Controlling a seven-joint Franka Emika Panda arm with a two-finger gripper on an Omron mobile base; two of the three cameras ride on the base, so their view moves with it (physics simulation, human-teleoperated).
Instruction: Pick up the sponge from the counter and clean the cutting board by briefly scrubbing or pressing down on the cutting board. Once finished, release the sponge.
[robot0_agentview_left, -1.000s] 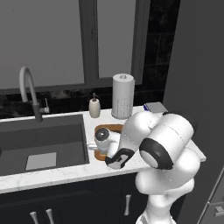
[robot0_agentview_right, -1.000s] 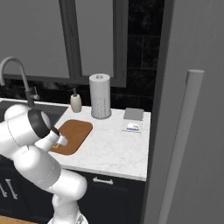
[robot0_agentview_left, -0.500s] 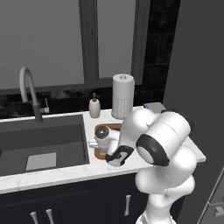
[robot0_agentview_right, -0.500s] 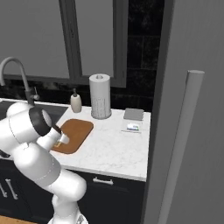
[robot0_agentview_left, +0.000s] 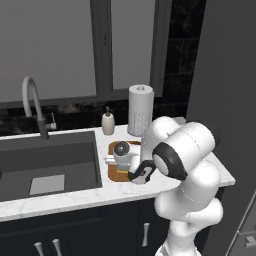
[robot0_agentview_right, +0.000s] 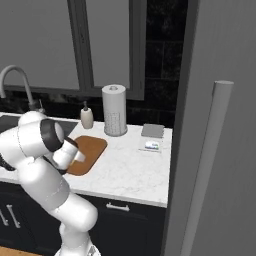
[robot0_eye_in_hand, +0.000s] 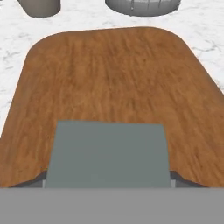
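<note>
The brown wooden cutting board (robot0_eye_in_hand: 118, 74) lies flat on the white marble counter (robot0_eye_in_hand: 205, 26). The sponge (robot0_eye_in_hand: 107, 153), grey-green top up, sits low at the board's near end. My gripper (robot0_eye_in_hand: 108, 180) is shut on the sponge, with a dark fingertip (robot0_eye_in_hand: 37, 180) showing at each side. In the left base view my hand covers most of the cutting board (robot0_agentview_left: 116, 174). In the right base view the hand hangs over the left part of the cutting board (robot0_agentview_right: 92, 149); whether the sponge touches the wood I cannot tell.
A paper towel roll (robot0_agentview_left: 140, 110) and a soap bottle (robot0_agentview_left: 107, 122) stand behind the board. The dark sink (robot0_agentview_left: 50, 165) with its faucet (robot0_agentview_left: 32, 105) lies left of it. A blue-and-white flat object (robot0_agentview_right: 151, 145) rests near the tall dark panel (robot0_agentview_right: 215, 130) at the right.
The hand has crept slightly toward the back of the board with the sponge still held, and the elbow has swung a little. The board has slid slightly toward the back and right; nothing else on the counter has moved.
</note>
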